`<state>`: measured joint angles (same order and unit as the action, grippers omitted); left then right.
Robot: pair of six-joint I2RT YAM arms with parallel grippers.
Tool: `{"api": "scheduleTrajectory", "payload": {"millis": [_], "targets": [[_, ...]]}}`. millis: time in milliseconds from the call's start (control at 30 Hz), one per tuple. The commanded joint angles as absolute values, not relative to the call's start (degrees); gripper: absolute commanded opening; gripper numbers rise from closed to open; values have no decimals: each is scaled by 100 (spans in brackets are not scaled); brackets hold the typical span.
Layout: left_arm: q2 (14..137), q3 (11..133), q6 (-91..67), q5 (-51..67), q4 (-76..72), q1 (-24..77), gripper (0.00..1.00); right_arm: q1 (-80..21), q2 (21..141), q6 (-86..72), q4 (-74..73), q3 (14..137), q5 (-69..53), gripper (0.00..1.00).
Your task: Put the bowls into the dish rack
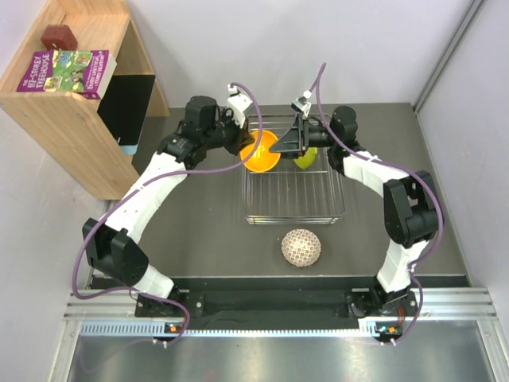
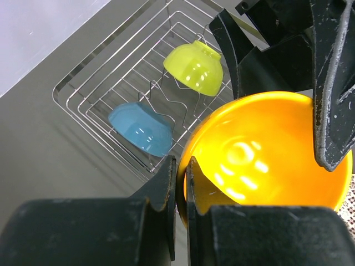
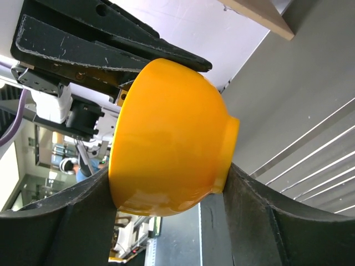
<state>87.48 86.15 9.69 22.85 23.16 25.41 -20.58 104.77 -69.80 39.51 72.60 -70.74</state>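
Closest to the arm bases, the white bowl with the brown lattice [image 1: 301, 247] sits upside down on the table [image 1: 199, 231], just in front of the near edge of the dish rack [image 1: 294, 208] and not touching it. Past that, over the far left part of the wire basket, both arms meet at the orange bowl [image 1: 261, 151], which is held up and tipped on its side. The left gripper [image 2: 180, 166] is nearly closed, its two fingers pinching the bowl's rim between them. The right gripper [image 3: 169, 169] is spread wide around the same bowl, with one finger against the rim and the other against the foot, so it looks clamped between them. From here I can't say whether the bowl touches the wires below. Further into the rack, the blue bowl [image 2: 141, 127] and the yellow-green bowl [image 2: 195, 66] each lean among the upright prongs, a little apart from one another. Off at the back left stands a wooden shelf [image 1: 71, 111] with a book [image 1: 67, 70] lying on top.
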Motion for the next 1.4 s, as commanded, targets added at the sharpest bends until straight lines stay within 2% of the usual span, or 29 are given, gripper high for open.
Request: {"api": "scheduleTrajectory", "payload": {"millis": [0,200,233,267,367,400,500,600,633,700,767,1067,1367], "targets": [[8604,8798,1028,2303,1942,2602,0,-2180,10389,-7469,4989,7225,-7330,40],[8596,8736,1063,2294,1916,2619,0,-2180,10380,-7717,5352,7181,-7348,11],[8596,8728,1072,2294,1916,2610,3,-2188,10380,-7708,5344,7181,-7339,8],[8604,8710,1081,2294,1916,2628,14,-2180,10380,-7691,5335,7172,-7330,6],[8596,8701,1099,2338,1916,2628,37,-2180,10362,-7516,5116,7198,-7304,0],[8596,8701,1090,2347,1916,2628,52,-2180,10354,-7315,4854,7216,-7269,0],[8613,8719,1072,2355,1907,2628,71,-2180,10336,-6657,3952,7312,-7137,0],[8640,8727,1037,2329,1898,2619,78,-2188,10336,-6311,3507,7339,-7041,0],[8657,8719,1020,2338,1881,2628,84,-2180,10336,-6284,3481,7330,-7023,0],[8657,8719,985,2329,1863,2619,87,-2180,10345,-6110,3254,7365,-6944,0],[8640,8727,958,2294,1863,2610,98,-2171,10319,-5881,2964,7418,-6900,0],[8447,8631,634,2311,1863,2338,99,-2031,10239,-5160,2049,7532,-6425,0],[8236,8552,-272,3129,1617,1030,99,-1828,10169,-4308,969,7699,-5845,0]]}}
